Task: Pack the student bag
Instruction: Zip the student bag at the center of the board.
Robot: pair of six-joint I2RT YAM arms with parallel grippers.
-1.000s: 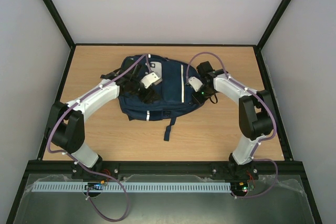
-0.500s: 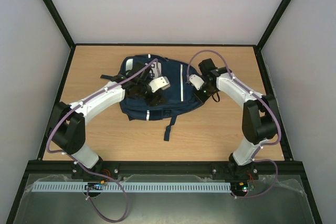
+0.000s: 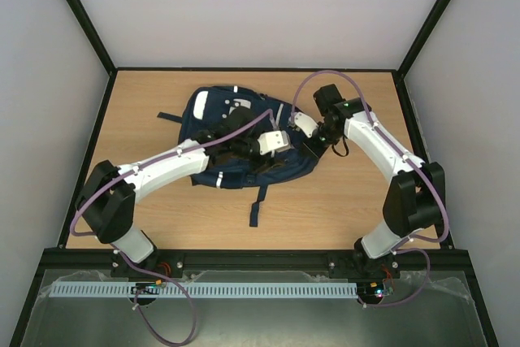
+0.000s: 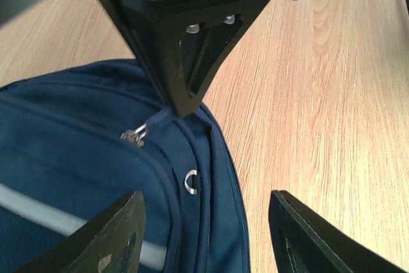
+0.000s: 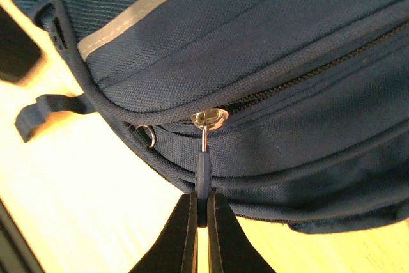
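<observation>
The student bag (image 3: 213, 110), navy with a white reflective stripe, lies flat at the middle of the table. My right gripper (image 5: 202, 206) is shut on the blue zip pull (image 5: 202, 167) at the bag's right edge, and the pull hangs from a silver slider (image 5: 209, 118). My left gripper (image 4: 204, 234) is open just above that same edge, one finger (image 4: 115, 234) over the fabric and the other over bare wood. From the left wrist the right gripper (image 4: 185, 62) shows pinching the pull, with the slider (image 4: 134, 135) beside it.
A dark strap (image 3: 256, 205) trails from the bag toward the near edge, and another strap (image 3: 169, 117) lies at its left. A small metal D-ring (image 4: 190, 181) sits on the bag's side seam. The wooden table (image 3: 366, 201) has a black frame round it.
My left arm has swung right across the bag to its right edge. My right gripper has closed on the zip pull and its arm has stretched farther back.
</observation>
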